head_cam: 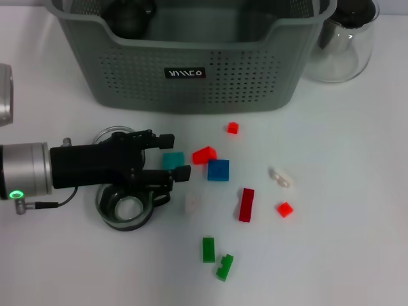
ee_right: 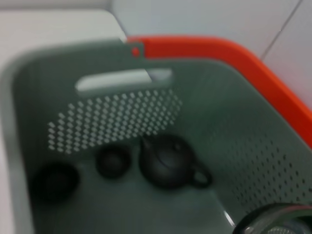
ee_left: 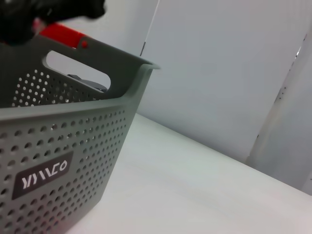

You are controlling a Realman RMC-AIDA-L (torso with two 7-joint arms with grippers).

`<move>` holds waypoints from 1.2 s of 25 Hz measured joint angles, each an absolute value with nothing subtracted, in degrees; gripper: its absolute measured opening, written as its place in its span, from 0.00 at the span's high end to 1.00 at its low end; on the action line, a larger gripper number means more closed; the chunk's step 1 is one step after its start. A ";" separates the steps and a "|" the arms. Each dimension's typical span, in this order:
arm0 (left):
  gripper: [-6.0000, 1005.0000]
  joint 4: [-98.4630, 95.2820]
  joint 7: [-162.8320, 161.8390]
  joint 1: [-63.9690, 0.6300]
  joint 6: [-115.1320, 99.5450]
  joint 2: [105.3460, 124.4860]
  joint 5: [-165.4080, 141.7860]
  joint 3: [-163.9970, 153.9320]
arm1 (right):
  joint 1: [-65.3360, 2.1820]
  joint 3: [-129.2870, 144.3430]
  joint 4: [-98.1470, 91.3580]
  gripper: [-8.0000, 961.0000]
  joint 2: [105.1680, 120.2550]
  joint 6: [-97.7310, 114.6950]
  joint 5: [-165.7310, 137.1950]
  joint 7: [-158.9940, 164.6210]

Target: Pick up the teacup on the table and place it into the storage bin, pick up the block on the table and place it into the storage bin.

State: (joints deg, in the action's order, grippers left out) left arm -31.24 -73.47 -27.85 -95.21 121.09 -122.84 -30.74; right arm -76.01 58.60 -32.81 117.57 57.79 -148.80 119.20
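- My left gripper [head_cam: 173,155] reaches in low over the table [head_cam: 344,255] from my left, fingers apart, with the teal block [head_cam: 173,159] between their tips; contact not confirmed
- A clear glass ring-shaped item [head_cam: 125,212] lies beneath that gripper's body
- Storage bin [head_cam: 191,57] stands at the far side of the table, label facing me
- Inside the bin: a dark teapot [ee_right: 168,161] and two dark teacups [ee_right: 112,161] on its floor
- My right gripper is over the bin interior; its fingers are not visible, so I cannot tell their state
- Loose on the table: blue block [head_cam: 218,170], red blocks [head_cam: 246,204], green blocks [head_cam: 208,249]
- Glass teapot [head_cam: 341,44] stands just beside the bin, on my right
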 joint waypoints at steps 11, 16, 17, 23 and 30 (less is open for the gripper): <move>0.18 -31.37 -73.47 -27.37 -95.46 121.03 -123.05 -30.76 | -76.68 65.43 -21.87 0.93 120.33 39.36 -155.24 122.31; 0.18 -31.18 -73.47 -27.35 -95.46 121.06 -123.03 -30.76 | -76.21 68.38 -19.49 0.93 120.60 36.54 -155.37 122.33; 0.18 -31.17 -73.47 -27.41 -95.46 121.08 -123.03 -30.76 | -76.00 68.77 -19.30 0.93 120.64 36.29 -155.43 122.34; 0.18 -31.13 -73.51 -27.55 -95.45 121.11 -122.98 -30.76 | -75.30 70.48 -19.18 0.91 120.56 36.03 -155.65 122.35; 0.18 -31.11 -73.62 -27.72 -95.45 121.04 -122.71 -30.76 | -74.96 71.76 -19.13 0.87 120.50 36.04 -155.70 122.44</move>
State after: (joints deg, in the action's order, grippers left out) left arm -31.11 -73.62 -27.72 -95.45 121.04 -122.71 -30.76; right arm -74.96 71.76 -19.13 120.50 36.04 -155.70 122.44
